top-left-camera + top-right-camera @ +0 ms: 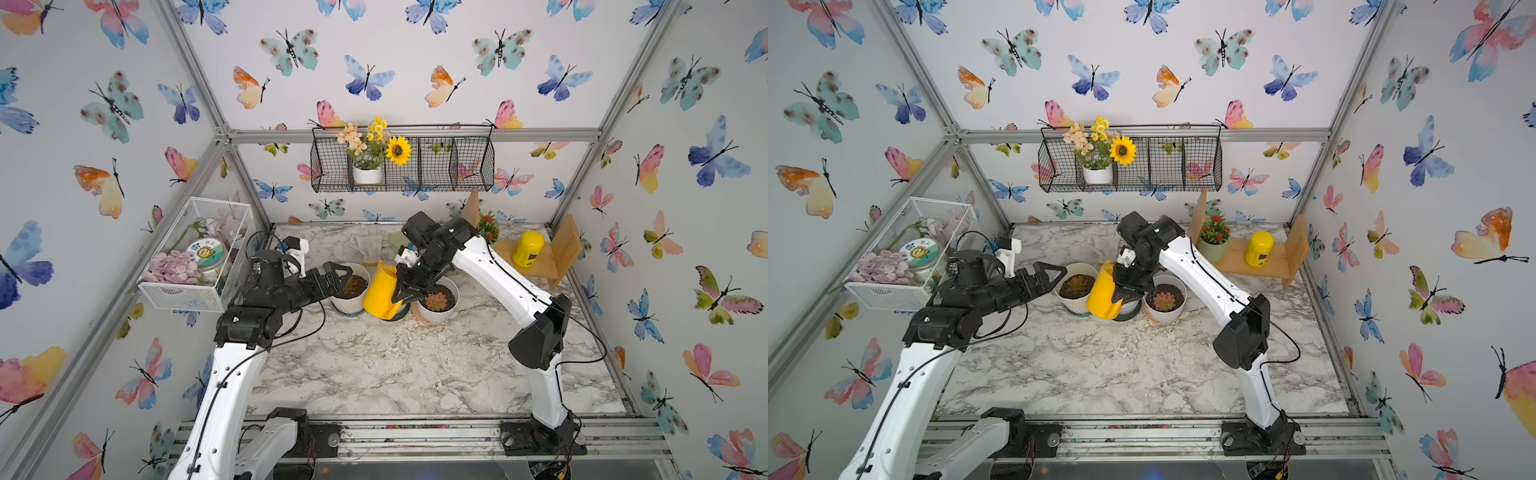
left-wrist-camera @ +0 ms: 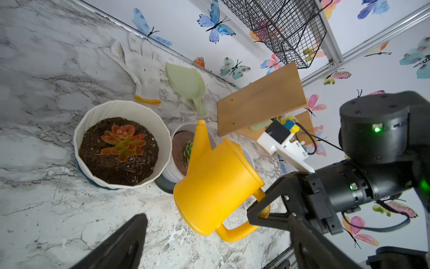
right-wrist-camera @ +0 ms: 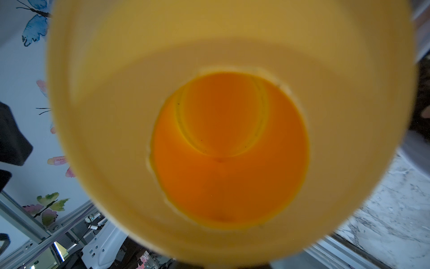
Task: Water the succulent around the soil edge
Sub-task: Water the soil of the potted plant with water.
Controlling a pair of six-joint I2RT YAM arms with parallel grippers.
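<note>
My right gripper [image 1: 401, 296] is shut on the handle of a yellow watering can [image 1: 380, 293]. The can hangs tilted above the table. Its spout [image 2: 201, 130] reaches over the far side of a white pot holding a green succulent [image 2: 189, 150]; the can hides that pot in both top views. Left of it stands a bigger white pot [image 1: 347, 305] with a reddish succulent [image 2: 122, 142]. On the right, another white pot holds a pink-green succulent [image 1: 436, 301]. The can's inside [image 3: 228, 149] fills the right wrist view. My left gripper [image 1: 340, 280] is open in the air, above and to the left of the bigger pot.
A white glove [image 2: 139, 67] and a pale green scoop [image 2: 188, 83] lie behind the pots. A wooden shelf [image 1: 536, 257] at the back right carries a yellow jar [image 1: 528, 248] and a small flowering plant [image 1: 488, 226]. A white mesh basket [image 1: 195, 257] hangs on the left wall.
</note>
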